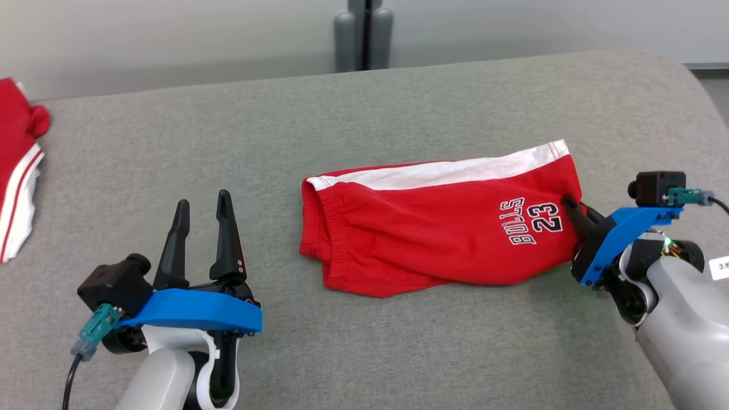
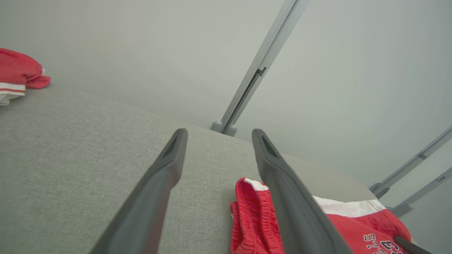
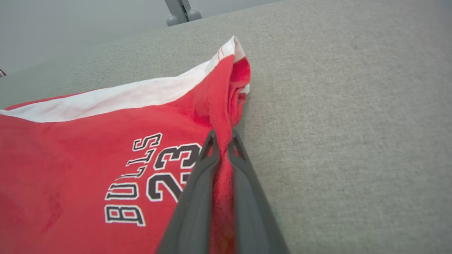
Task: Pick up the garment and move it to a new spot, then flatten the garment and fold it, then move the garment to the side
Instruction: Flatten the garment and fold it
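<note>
A pair of red shorts [image 1: 433, 228] with a white side stripe and "BULLS 23" print lies folded on the grey table [image 1: 353, 125], right of centre. My right gripper [image 1: 572, 206] is shut on the garment's right edge; in the right wrist view red cloth [image 3: 197, 116] is pinched between the two dark fingers [image 3: 192, 197]. My left gripper [image 1: 202, 213] stands open at the lower left, well left of the shorts, with nothing between its fingers. In the left wrist view the waistband end of the shorts [image 2: 252, 215] shows beside the right finger [image 2: 289, 204].
Another red and white garment [image 1: 17, 165] lies at the table's far left edge, also seen in the left wrist view as red cloth [image 2: 17, 76]. A grey stand post [image 1: 363, 34] rises behind the table. The table's rounded right end curves away near my right arm.
</note>
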